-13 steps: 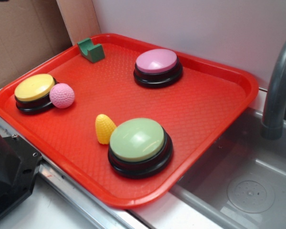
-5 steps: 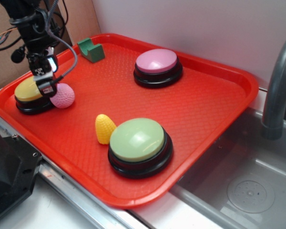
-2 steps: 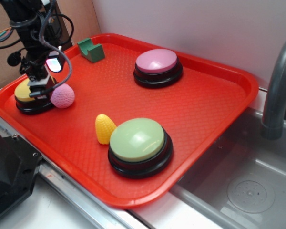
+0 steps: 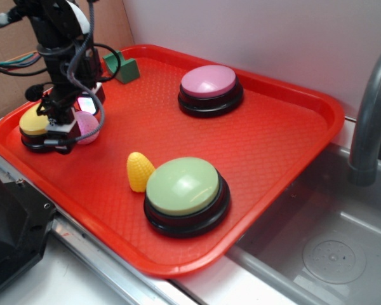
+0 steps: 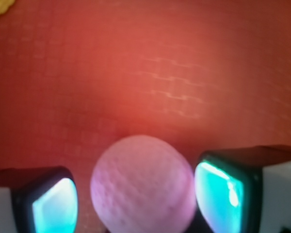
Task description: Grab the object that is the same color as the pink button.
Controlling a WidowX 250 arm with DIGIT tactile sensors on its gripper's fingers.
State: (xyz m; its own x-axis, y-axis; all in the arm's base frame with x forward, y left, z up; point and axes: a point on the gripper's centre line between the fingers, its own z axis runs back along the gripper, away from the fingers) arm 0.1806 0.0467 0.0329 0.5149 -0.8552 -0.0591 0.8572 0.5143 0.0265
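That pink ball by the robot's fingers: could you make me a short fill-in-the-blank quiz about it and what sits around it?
1. The pink ball lies between the two ____ of the gripper.
2. The ball rests on a ____ tray.
3. The button nearest the ball has a ____ top.
4. The toy corn leans against the button with the ____ top.

Missing words: fingers; red; yellow; green
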